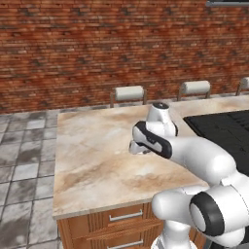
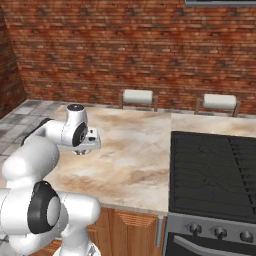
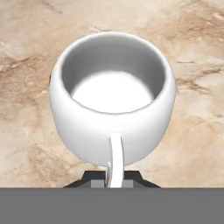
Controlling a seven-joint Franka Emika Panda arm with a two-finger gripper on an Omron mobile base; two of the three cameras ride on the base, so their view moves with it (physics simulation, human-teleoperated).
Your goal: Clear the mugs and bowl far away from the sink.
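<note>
White mug (image 3: 113, 98), squat and plain, sits right in front of the hand camera, opening up toward the lens, empty inside. Its thin handle (image 3: 115, 162) runs down between the two dark finger tips at the bottom of the hand view. Gripper (image 3: 112, 180) is clenched on that handle, jaws tight on either side of it. Beige marbled countertop (image 3: 197, 109) lies all around the mug in the hand view; whether the mug touches the surface or hangs just above it, cannot tell.

Left base view: the arm (image 1: 194, 155) reaches from the lower right over the counter (image 1: 92, 155), the hand end (image 1: 141, 146) low over the middle of the island top, mug itself hidden by the wrist. Black stovetop (image 1: 223, 129) is set into the counter just right of the arm. Three chair backs (image 1: 129, 93) stand behind the far edge, brick wall (image 1: 97, 44) beyond, grey tiled floor (image 1: 24, 160) to the left.

Right base view: the hand end (image 2: 85, 145) is over the left part of the counter, well apart from the stovetop (image 2: 215, 170). Wooden drawers (image 1: 121, 226) with metal handles below the counter edge.
</note>
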